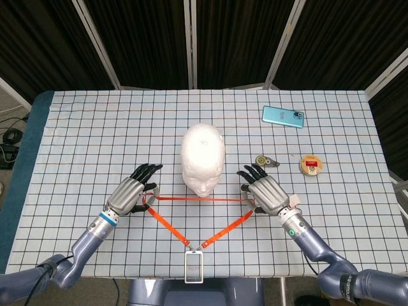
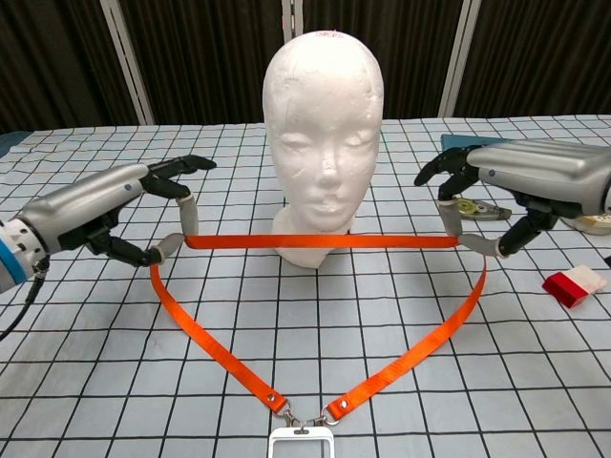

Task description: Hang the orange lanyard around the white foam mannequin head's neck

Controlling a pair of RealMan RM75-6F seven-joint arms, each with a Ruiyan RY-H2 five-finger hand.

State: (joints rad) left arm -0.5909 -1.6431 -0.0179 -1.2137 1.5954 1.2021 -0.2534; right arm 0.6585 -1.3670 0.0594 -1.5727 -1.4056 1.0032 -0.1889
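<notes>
The white foam mannequin head (image 1: 203, 159) (image 2: 323, 143) stands upright mid-table, facing me. The orange lanyard (image 1: 197, 199) (image 2: 320, 241) is stretched taut in a straight line across the front of its neck base, lifted off the table. From both ends the strap runs down in a V to a clear badge holder (image 1: 194, 266) (image 2: 301, 444) at the near edge. My left hand (image 1: 132, 194) (image 2: 124, 205) pinches the strap's left end. My right hand (image 1: 266, 193) (image 2: 506, 186) pinches the right end. Both hands flank the head, their other fingers spread.
A blue phone (image 1: 283, 116) lies at the back right. A small round tape-like item (image 1: 266, 160) and a yellow round disc (image 1: 312, 165) lie right of the head. A red-and-white piece (image 2: 573, 284) sits near my right wrist. Checked cloth (image 1: 95, 127) covers the table.
</notes>
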